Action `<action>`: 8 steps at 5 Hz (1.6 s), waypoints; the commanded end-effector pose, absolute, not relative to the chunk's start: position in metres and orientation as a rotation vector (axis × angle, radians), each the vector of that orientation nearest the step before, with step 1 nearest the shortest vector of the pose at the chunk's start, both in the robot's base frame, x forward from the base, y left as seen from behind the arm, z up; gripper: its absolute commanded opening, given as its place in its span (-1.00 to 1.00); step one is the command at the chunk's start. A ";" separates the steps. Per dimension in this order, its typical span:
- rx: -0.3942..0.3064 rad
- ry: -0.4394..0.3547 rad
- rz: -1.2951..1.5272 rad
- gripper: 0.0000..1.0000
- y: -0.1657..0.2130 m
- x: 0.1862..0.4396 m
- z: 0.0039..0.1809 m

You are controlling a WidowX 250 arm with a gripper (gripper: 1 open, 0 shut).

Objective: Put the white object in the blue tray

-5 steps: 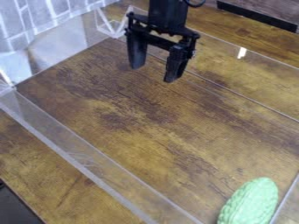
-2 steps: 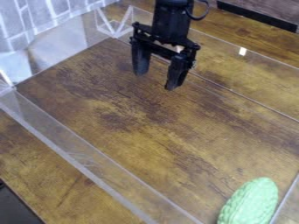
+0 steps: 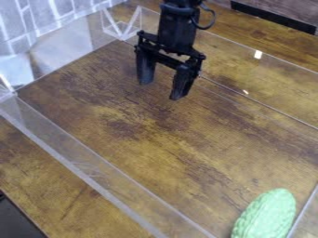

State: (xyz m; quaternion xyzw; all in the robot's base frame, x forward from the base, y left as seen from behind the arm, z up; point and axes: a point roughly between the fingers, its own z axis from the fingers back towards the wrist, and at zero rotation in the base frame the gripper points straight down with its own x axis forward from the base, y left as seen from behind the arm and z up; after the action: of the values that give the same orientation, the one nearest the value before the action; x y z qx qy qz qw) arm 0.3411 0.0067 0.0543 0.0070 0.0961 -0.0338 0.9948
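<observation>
Cannot tell where the white object or the blue tray is from this view. Can see, over the brown wood-grained tabletop [image 3: 143, 139], the black gripper [image 3: 165, 76] pointing downward in the upper middle, with fingers apart and bare wood showing between. Can make out a clear low wall [image 3: 81, 160] running slantwise along the left side toward the bottom. Can find a pale green, ridged oval thing [image 3: 263, 214] in the lower right corner, and bunched whitish sheeting [image 3: 47, 23] at the upper left.
</observation>
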 end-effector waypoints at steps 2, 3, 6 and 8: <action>0.026 0.135 -0.057 1.00 0.017 0.357 0.062; 0.030 0.143 -0.057 1.00 0.017 0.359 0.056; 0.053 0.159 -0.052 1.00 0.017 0.371 0.039; 0.065 0.163 -0.048 -1.00 0.017 0.380 0.032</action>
State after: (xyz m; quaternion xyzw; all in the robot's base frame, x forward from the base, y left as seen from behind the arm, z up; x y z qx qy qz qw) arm 0.3733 0.0140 0.0211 0.0297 0.1010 -0.0277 0.9941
